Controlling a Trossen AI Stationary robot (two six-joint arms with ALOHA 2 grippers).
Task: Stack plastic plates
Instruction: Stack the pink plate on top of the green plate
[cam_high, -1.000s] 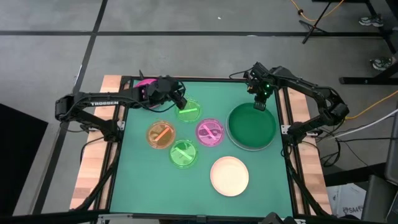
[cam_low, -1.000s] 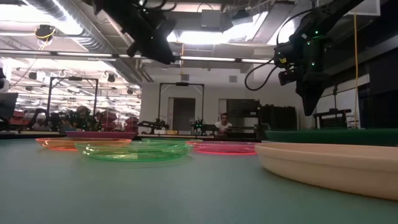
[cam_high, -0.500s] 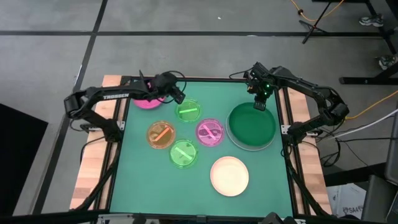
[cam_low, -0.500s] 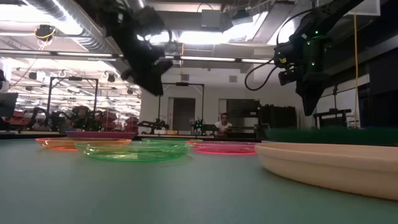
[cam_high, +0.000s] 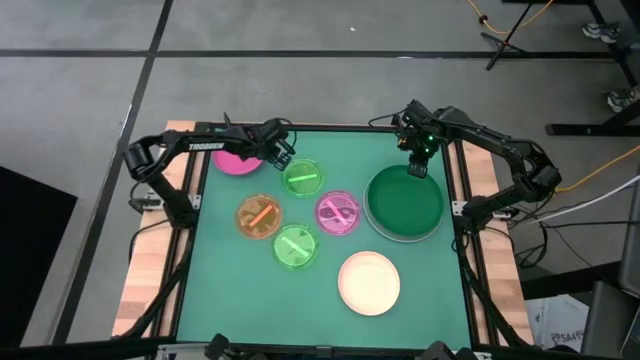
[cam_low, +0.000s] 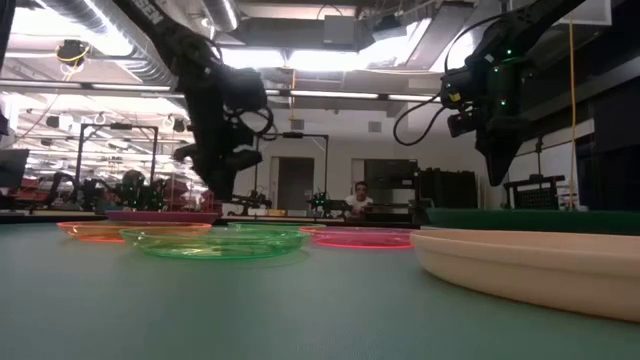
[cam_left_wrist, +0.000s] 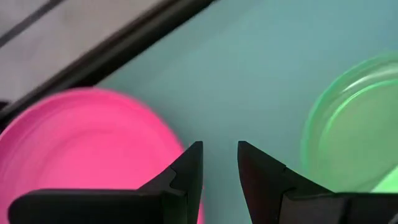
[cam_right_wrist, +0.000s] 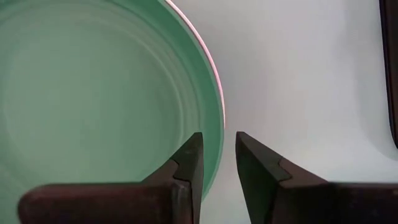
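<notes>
The left gripper hangs at about 11 o'clock on the table, between the large plain pink plastic plate in the far-left corner and the nearer of two small translucent lime-green plates. In the left wrist view its fingers stand a narrow gap apart, holding nothing, with the pink plate's rim just beside one of them. The right gripper waits at 1 o'clock over the far rim of the large dark green plastic plate, its fingers likewise slightly parted and empty, straddling that rim from above.

The step in hand looks like a pick of the pink plate. To do it well, the left gripper should probably spread wider, drop until one finger slips under the raised rim and the other sits inside, then close firmly; thin plastic may flex or skid on the mat.

Toward the centre lie the small orange plate, the small pink barred plate and the second lime plate; the cream plate sits at 5 o'clock.

The surface is a teal-green mat on a wooden-edged table. Beyond it, a workshop room with ceiling lights and a seated person far off.
</notes>
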